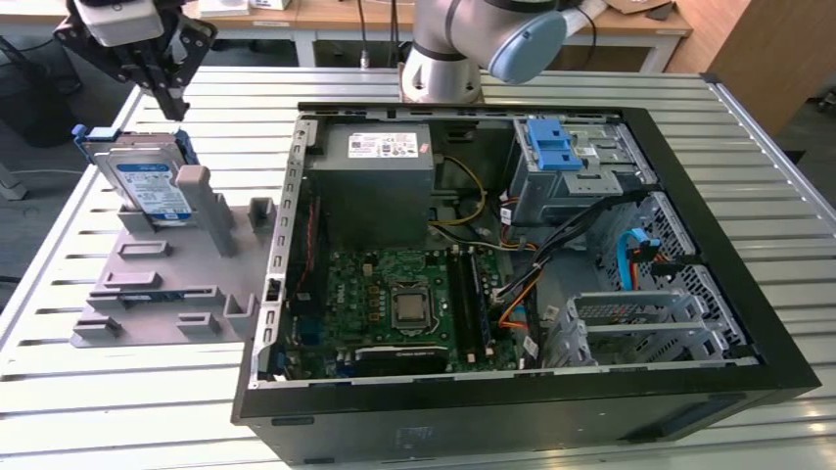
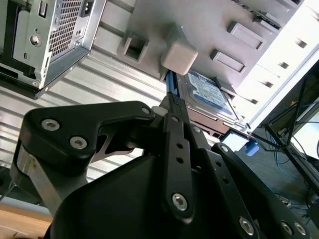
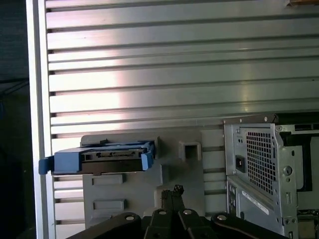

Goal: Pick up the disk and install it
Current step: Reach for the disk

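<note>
The gripper [image 1: 172,103] is closed on nothing and hangs just above the disk [image 1: 147,181], which stands tilted in a grey holder [image 1: 157,269], on the exterior view's left of the open computer case [image 1: 523,387]. For a good grasp, I think, the fingers must open and centre over its upper edge.

Looks like a robotics lab or test workshop. Plain from the slatted aluminium bench [image 1: 117,411] carrying the arm's grey base [image 1: 441,73], an opened desktop computer case [image 1: 523,416] (side panel off, board and cables bare) and a grey moulded fixture [image 1: 163,284] beside it. Backed by wooden desks [image 1: 347,12] with trailing cables and a wooden cabinet [image 1: 765,49] at the exterior view's right.
</note>
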Action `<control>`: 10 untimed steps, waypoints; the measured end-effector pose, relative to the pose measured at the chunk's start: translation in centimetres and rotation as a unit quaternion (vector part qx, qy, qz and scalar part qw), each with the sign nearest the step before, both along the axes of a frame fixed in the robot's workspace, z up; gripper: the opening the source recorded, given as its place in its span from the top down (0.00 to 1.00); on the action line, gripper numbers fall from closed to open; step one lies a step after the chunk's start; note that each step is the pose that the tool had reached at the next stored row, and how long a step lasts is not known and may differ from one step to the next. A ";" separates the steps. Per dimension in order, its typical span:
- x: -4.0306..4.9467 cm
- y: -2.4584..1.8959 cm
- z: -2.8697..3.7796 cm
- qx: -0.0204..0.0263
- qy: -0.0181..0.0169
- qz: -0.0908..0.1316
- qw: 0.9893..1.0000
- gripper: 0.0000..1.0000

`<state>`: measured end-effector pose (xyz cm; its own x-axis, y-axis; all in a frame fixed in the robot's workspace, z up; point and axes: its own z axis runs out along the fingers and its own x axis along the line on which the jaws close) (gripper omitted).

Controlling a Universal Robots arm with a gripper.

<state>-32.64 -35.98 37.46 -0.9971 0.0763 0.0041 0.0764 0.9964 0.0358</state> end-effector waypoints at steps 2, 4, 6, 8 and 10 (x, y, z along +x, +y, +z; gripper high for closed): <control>-0.35 0.03 -0.03 0.000 0.000 0.000 1.000 0.89; -0.68 0.07 -0.06 0.000 0.000 0.000 1.000 0.89; -1.01 0.10 -0.09 0.000 0.000 0.000 1.000 0.89; -1.35 0.12 -0.12 0.000 0.000 0.000 1.000 0.89; -1.69 0.15 -0.15 0.000 0.000 0.000 1.000 0.89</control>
